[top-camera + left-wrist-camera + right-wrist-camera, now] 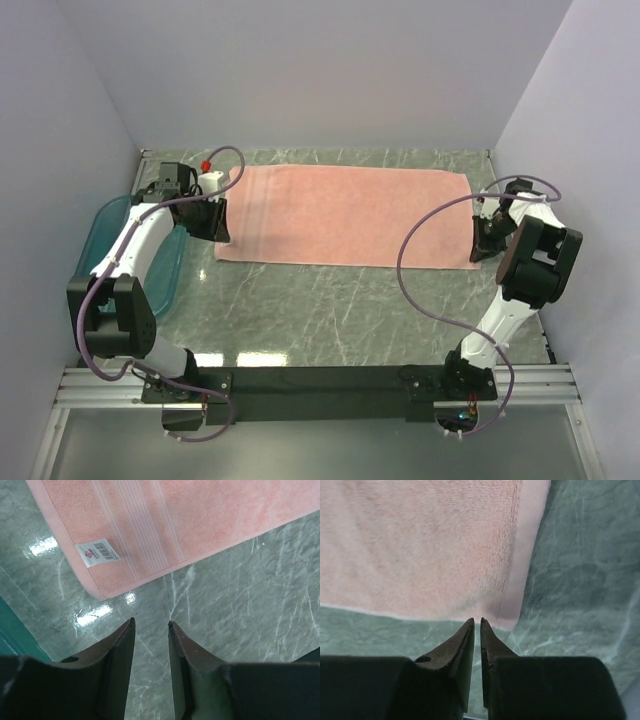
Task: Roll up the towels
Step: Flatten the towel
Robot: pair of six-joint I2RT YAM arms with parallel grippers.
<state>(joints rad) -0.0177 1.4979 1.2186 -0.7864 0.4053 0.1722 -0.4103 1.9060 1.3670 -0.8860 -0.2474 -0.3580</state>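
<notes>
The salmon-pink towel [345,215] lies flat and spread out across the far half of the marble table. My left gripper [219,232] hangs at its near left corner. In the left wrist view the towel [200,520] and its white label [97,552] lie just beyond the left gripper [151,623], which is open, with bare table in the gap. My right gripper [484,250] is at the near right corner. In the right wrist view its tips [476,621] reach the towel's [420,545] near edge, shut to a thin slit with nothing in it.
A teal translucent tray [105,235] sits at the left edge under the left arm; its corner [10,625] shows in the left wrist view. White walls enclose the table on three sides. Purple cables loop over both arms.
</notes>
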